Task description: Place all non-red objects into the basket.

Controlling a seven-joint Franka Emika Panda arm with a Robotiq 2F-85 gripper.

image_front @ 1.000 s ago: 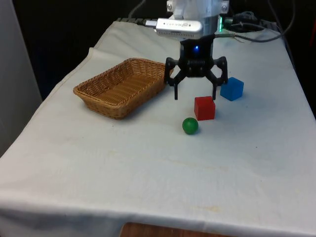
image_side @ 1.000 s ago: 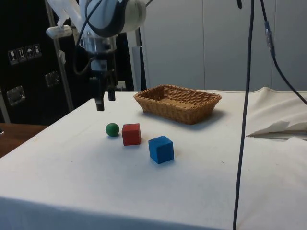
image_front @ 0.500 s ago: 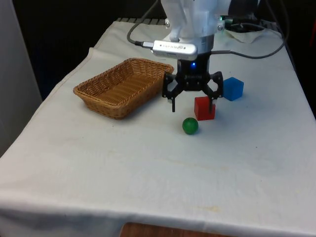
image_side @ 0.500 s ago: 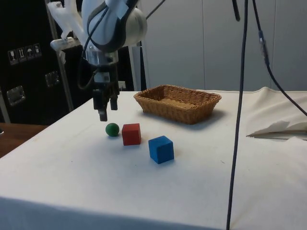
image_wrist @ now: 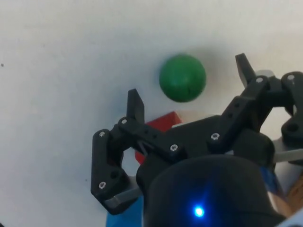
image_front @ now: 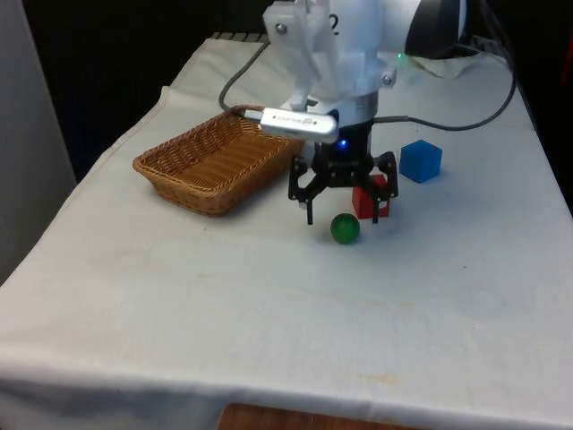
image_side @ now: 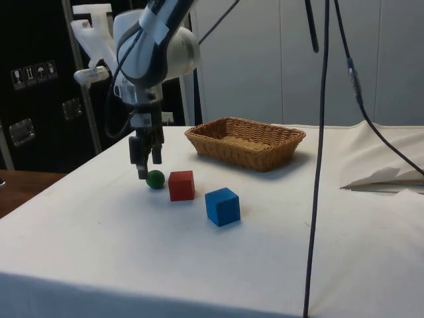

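White cloth (image_front: 269,305) under my basket (image_front: 215,157), nothing inside; my gripper (image_front: 342,215) spread wide, holding nothing, around the green ball (image_front: 345,228).

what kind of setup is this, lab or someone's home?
Most likely a robot lab: a cloth-covered table holding test props, a wicker basket and a green ball, plus loose cables hanging overhead.

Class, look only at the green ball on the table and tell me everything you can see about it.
The green ball is a small, smooth, plain sphere, evenly green with a matt look. It rests on the white cloth, outside the basket, close beside the red cube; whether they touch I cannot tell. The open gripper hangs just above it, a finger to either side, and does not yet hold it.
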